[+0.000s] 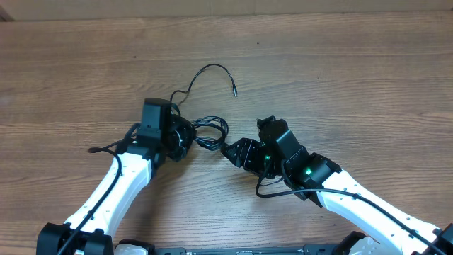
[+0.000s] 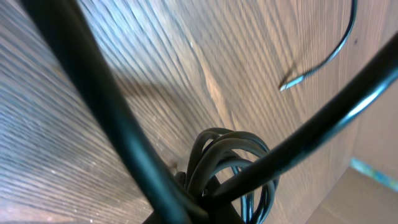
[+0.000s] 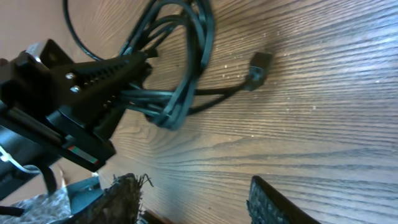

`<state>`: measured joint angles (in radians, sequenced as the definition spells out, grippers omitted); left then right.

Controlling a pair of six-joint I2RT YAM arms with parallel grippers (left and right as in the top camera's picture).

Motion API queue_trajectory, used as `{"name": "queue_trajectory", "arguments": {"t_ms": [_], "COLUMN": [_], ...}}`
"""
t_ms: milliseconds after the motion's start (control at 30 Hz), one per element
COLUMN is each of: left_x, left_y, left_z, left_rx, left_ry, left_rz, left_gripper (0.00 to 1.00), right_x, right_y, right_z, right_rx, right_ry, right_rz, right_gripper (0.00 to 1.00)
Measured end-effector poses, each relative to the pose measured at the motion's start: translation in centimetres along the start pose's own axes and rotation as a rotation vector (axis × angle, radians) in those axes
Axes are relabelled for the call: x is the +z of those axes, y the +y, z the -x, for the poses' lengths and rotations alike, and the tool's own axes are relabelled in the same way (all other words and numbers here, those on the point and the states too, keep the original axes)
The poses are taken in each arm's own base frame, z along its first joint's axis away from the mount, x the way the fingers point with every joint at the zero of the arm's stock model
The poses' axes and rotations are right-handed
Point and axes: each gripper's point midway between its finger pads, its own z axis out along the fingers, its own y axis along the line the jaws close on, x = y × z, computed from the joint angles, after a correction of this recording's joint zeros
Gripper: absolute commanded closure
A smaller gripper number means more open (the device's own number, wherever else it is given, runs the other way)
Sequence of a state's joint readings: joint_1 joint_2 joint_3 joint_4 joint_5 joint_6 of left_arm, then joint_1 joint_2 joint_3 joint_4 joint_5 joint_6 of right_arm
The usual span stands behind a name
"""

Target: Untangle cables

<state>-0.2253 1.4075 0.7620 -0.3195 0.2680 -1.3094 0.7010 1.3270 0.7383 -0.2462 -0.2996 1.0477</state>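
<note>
With your left hand (image 1: 184, 139) pinching the bunched coil of thin black flexible cables (image 1: 209, 132) mid-way across the wooden worktop (image 1: 354, 71) and your right hand (image 1: 231, 150) spread empty just beside it, grabbing the wrong strand would likely cinch the tangle tighter.

Wooden table (image 1: 354, 64), grain running side to side. Black cables (image 1: 210, 132) lie bunched in a small coil near its centre. One loose strand (image 1: 212, 66) arcs toward the far edge, its plug tip (image 1: 234, 91) on the wood.
</note>
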Motion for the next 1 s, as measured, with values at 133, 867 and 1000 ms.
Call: {"name": "queue_trajectory", "arguments": {"t_ms": [133,867,1000], "left_x": [0.3,0.4,0.4], "left_y": [-0.2,0.0,0.0], "left_z": [-1.6,-4.3,-4.3], "left_rx": [0.038,0.044,0.044], "left_ry": [0.029,0.119,0.121], "left_rz": [0.003,0.015,0.018], "left_gripper": [0.96,0.95,0.96], "right_x": [0.1,2.0,2.0], "right_y": [-0.1,-1.0,-1.0], "right_z": [0.0,0.3,0.5], "right_rx": [0.035,0.092,0.097], "right_ry": [0.0,0.009,-0.002], "right_rz": [-0.003,-0.027,-0.026], "right_gripper": [0.53,0.64,0.73]}}
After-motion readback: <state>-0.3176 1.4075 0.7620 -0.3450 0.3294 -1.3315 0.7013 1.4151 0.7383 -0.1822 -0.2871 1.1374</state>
